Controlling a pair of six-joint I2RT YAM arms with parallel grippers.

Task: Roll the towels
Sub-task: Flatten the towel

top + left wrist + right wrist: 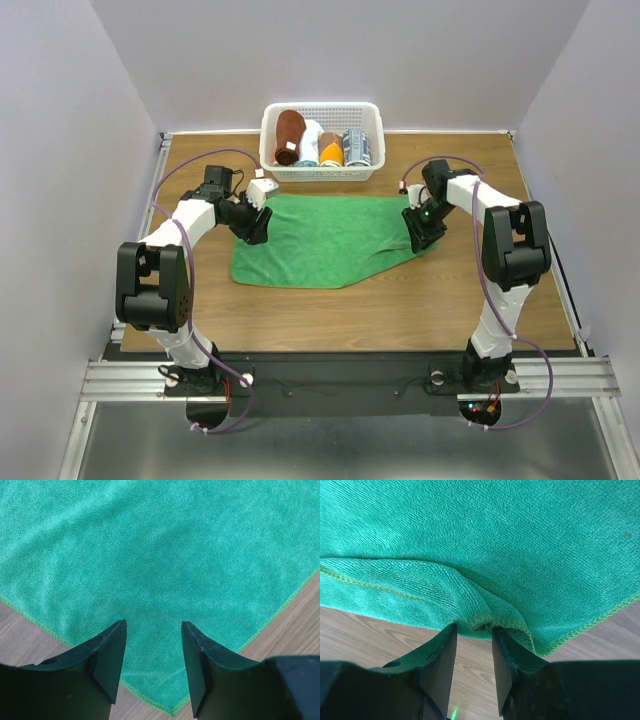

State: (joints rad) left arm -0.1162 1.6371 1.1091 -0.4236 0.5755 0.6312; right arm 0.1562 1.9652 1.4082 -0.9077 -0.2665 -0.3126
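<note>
A green towel (318, 240) lies spread across the middle of the wooden desk (400, 300), its long side running left to right, with an arm at each end. The left gripper (152, 652) stands released over the towel's left corner. Its dark fingers (107, 655) are parted, with flat cloth showing between them and nothing caught. At the opposite end, the right gripper (473, 635) is closing on the green towel by its hem, and a ridge of terry cloth is gathered up between the fingertips while the rest of that edge lies on the wood. Behind the towel, at the far edge of the desk, a white basket (322, 174) holds the reddish-brown towel (289, 133). It is already rolled and stands at the basket's left end, beside a white roll (311, 143), an orange roll (331, 152) and a grey-patterned roll (357, 148).
</note>
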